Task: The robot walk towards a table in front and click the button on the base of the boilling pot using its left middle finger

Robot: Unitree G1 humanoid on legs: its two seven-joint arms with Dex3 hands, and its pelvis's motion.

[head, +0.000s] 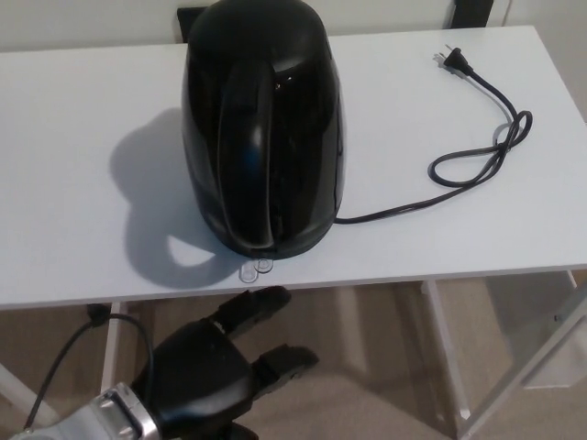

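The left hand (pixel 206 371) is hovering below the white table's (pixel 73 165) front edge, 2 fingers (pixel 252 307) spread apart, holding nothing. The black kettle (pixel 263 124) is standing near that edge, its clear button (pixel 255 269) untouched.

desk (pixel 73 101): white top, white metal legs below the front edge | floor (pixel 376 367): beige-brown | wall (pixel 83 23): pale, behind the desk's far edge | light: bright overhead, casting a dark shadow leftward on the desk
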